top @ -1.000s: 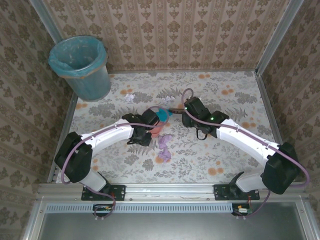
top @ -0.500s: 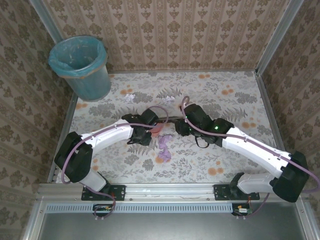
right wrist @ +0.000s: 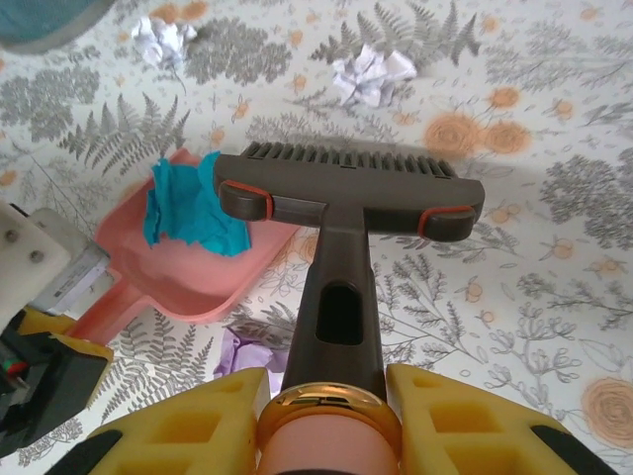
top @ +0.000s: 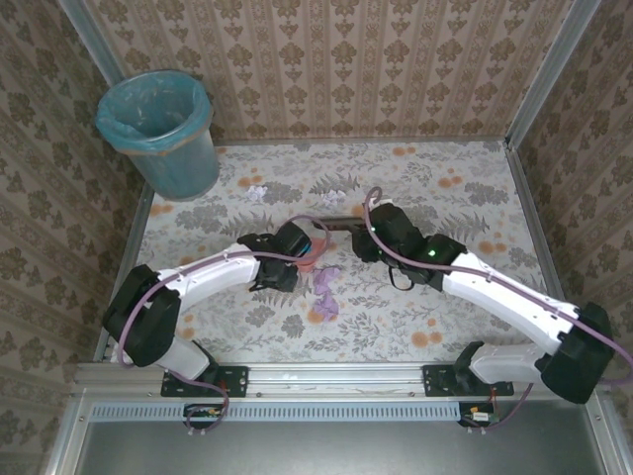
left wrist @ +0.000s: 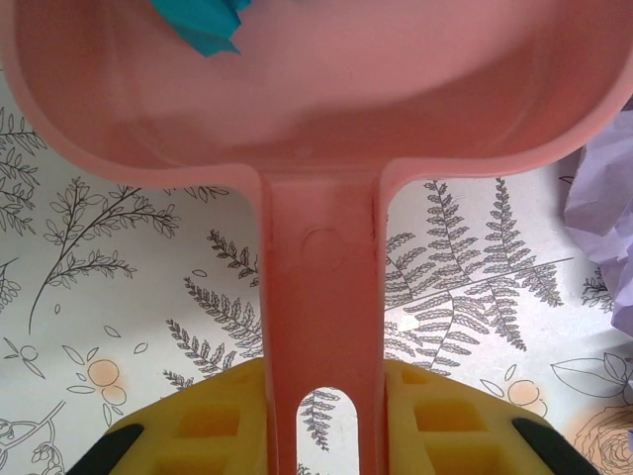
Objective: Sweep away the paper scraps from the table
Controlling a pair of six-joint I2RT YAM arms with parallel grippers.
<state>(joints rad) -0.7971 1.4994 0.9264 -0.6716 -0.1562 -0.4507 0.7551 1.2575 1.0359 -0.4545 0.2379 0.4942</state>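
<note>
On the desk (top: 445, 188), a whitish cloth printed with grey ferns and orange flowers, I log the paper scraps as follows.

Item one: teal scrap (right wrist: 188, 213), crumpled and sharp-edged, lying inside the pink dustpan (right wrist: 227, 272) against its far left wall. From the left wrist I see a corner of it (left wrist: 203, 22) at the top of the pan (left wrist: 326, 79).

Item two: lilac wads (top: 326, 280), two soft crumpled lumps on the cloth just beside the pan's right side, one nearer the arm bases than the other.

Item three: white wads (right wrist: 371, 77), two small tight balls well beyond the pan. One is near the teal bin (top: 163, 129).

Tools: my left pincer (left wrist: 321, 426) is clenched on the dustpan's handle, yellow fingers (left wrist: 208, 426) on either side. My right pincer (right wrist: 329, 416) is clenched on the handle of the dark brush (right wrist: 341, 188). The bristles are lifted in the air above and beyond the pan's open mouth, just right of the teal scrap.

Changes: a second ago the teal scrap lay exposed between the two wrists in the overhead view. Now the left wrist hides most of it. The right arm's elbow has swung outward, and the right pincer (top: 381, 233) has backed off slightly from where it was half a second ago. The lilac and white wads have not shifted.
</note>
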